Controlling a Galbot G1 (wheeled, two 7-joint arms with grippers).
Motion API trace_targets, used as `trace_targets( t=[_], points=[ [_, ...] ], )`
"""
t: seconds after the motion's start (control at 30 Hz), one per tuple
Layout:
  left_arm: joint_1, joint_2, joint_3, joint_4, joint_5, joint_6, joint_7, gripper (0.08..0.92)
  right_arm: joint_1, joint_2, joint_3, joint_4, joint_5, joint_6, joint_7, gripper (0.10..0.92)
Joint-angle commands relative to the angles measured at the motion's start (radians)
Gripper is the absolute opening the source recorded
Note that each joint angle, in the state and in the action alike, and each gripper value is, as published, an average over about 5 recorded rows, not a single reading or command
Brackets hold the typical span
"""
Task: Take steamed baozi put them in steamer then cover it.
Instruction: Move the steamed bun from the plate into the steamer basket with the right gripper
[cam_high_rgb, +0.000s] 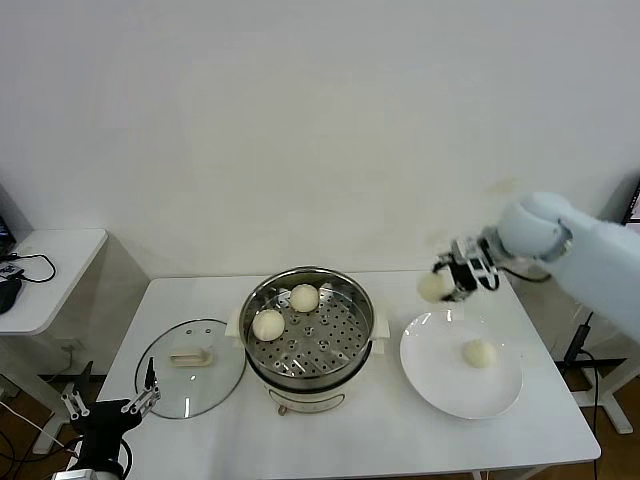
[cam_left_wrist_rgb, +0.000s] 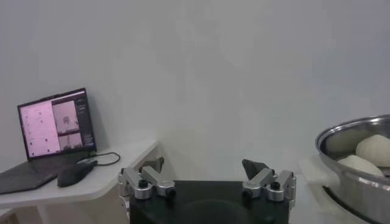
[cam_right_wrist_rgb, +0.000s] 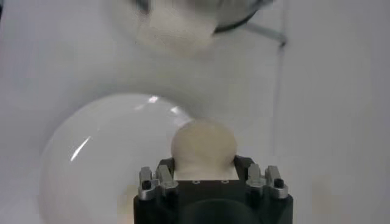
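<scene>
Two baozi (cam_high_rgb: 304, 297) (cam_high_rgb: 268, 324) lie in the steel steamer (cam_high_rgb: 355, 300) on its white base, mid-table. One baozi (cam_high_rgb: 479, 352) lies on the white plate (cam_high_rgb: 440, 385). My right gripper (cam_high_rgb: 446, 281) is shut on another baozi (cam_high_rgb: 434, 286) and holds it in the air above the plate's far left rim, to the right of the steamer; this baozi (cam_right_wrist_rgb: 203, 148) sits between the fingers in the right wrist view. The glass cover (cam_high_rgb: 190, 367) with its cream handle lies flat on the table left of the steamer. My left gripper (cam_high_rgb: 112, 402) is open and empty, raised at the table's front left corner.
A side table (cam_high_rgb: 45, 270) with a cable and mouse stands at the left; the left wrist view shows a laptop (cam_left_wrist_rgb: 52, 129) on it. The steamer rim (cam_left_wrist_rgb: 341, 137) shows there too. The table's right edge lies just past the plate.
</scene>
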Motion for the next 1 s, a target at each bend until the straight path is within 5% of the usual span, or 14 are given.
trace_targets(
  t=[0.03, 0.5, 1.0],
  points=[
    [0.004, 0.002, -0.006, 0.002, 0.001, -0.002, 0.0, 0.823, 0.22, 0.188, -0.123, 0.051, 0.131, -0.04, 0.046, 0.612],
    [0.014, -0.027, -0.034, 0.001, 0.012, -0.003, 0.002, 0.823, 0.128, 0.403, -0.314, 0.064, 0.141, 0.125, 0.125, 0.619],
    [0.019, -0.041, -0.054, 0.002, 0.004, -0.007, -0.001, 0.823, 0.124, 0.535, -0.409, -0.02, -0.066, 0.388, 0.12, 0.618]
  ],
)
